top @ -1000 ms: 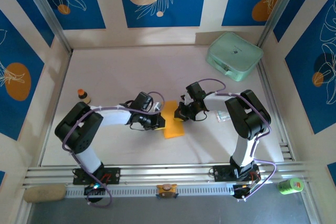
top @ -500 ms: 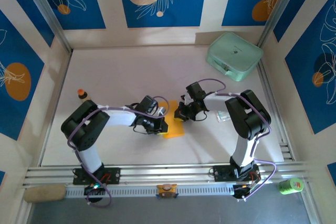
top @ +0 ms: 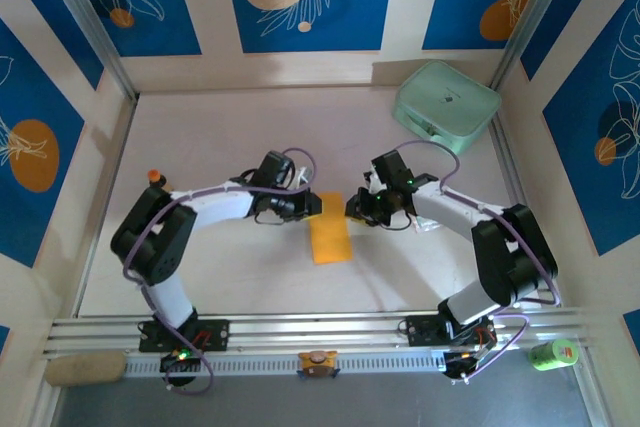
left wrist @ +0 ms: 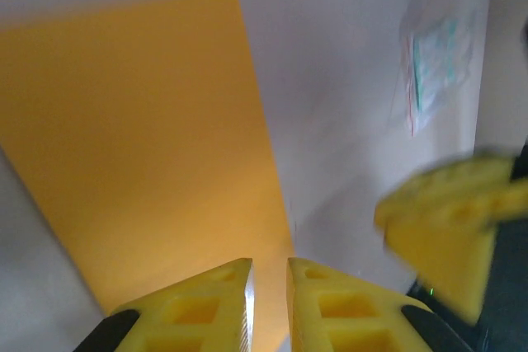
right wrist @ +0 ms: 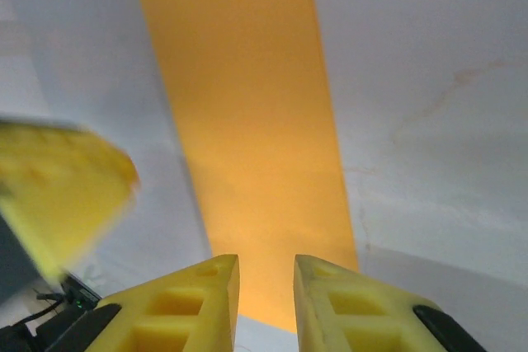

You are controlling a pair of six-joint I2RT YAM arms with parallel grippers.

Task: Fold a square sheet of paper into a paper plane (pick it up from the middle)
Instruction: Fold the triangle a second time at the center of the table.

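Though the square sheet of paper [top: 330,237] lay folded to a narrow strip, left pincer [left wrist: 270,268] and right pincer [right wrist: 266,261] stood slightly apart, empty; nose, wing folds seemingly remained.

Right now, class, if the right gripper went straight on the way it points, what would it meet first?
Most likely the square sheet of paper, lying just ahead of the right gripper; how steeply it tilts down is unclear.

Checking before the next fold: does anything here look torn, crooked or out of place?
Nothing stands out. The square sheet of paper lies flat as a narrow rectangle, with no tears; the clear plastic bag lies apart.
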